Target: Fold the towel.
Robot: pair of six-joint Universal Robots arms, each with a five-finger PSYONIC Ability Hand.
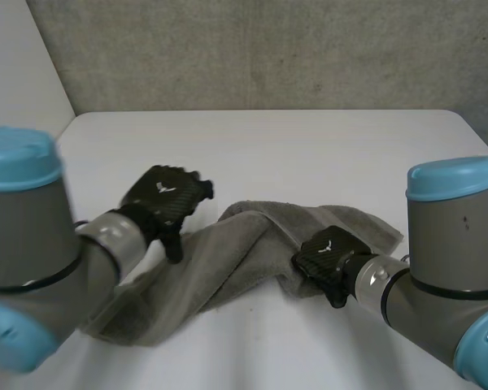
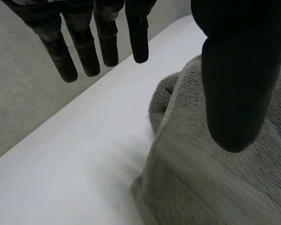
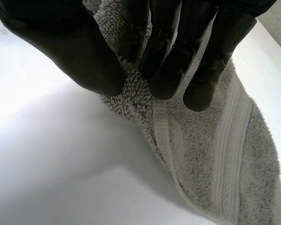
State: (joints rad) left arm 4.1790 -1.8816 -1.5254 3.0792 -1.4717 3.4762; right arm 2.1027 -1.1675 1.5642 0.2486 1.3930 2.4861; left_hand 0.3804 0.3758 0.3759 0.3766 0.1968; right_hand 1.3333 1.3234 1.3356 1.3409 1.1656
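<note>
Though over towel (image 2: 201, 187), left hand (image 2: 234, 70) slack, empty.

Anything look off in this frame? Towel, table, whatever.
Only the towel: it lies rumpled and twisted on the table, bunched into a ridge rather than flat. The right hand pinches its hemmed edge; the left hand hangs open above it. No spill or damage visible.

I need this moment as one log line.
towel: rumpled on table | left hand: open, over towel edge | right hand: pinches towel edge
</note>
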